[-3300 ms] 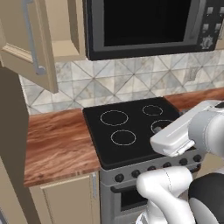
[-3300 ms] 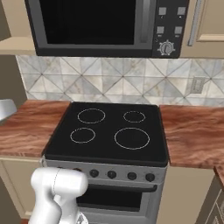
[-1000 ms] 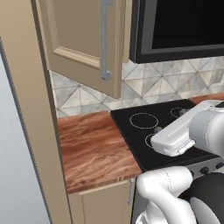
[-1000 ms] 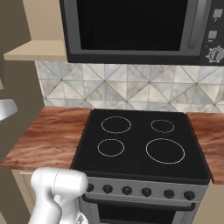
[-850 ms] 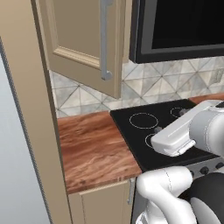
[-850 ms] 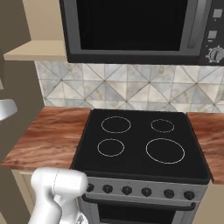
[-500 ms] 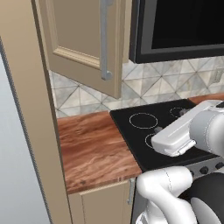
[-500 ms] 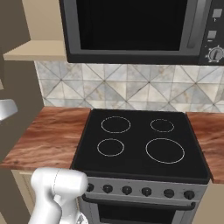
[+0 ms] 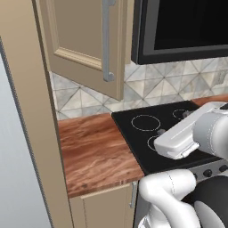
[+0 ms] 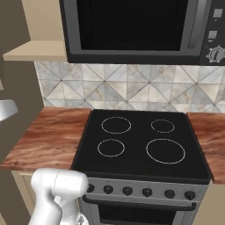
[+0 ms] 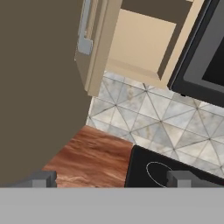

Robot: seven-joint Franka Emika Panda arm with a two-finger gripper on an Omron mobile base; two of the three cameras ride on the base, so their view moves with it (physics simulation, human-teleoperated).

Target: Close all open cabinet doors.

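Open cabinet door (image 11: pixel 94 48) above counter (image 11: pixel 94 159)

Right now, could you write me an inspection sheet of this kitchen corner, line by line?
Surface: wooden counter left of the black stovetop, bare.
Job's things: upper cabinet door stands open, swung out over the counter; silver handle faces the robot.
Clutter: nothing seen.
Pincer: pincer open, holding nothing, pointed toward the open door's lower edge.
Cables: nothing seen.
Surroundings: microwave above the stovetop, tiled backsplash, oven knobs.
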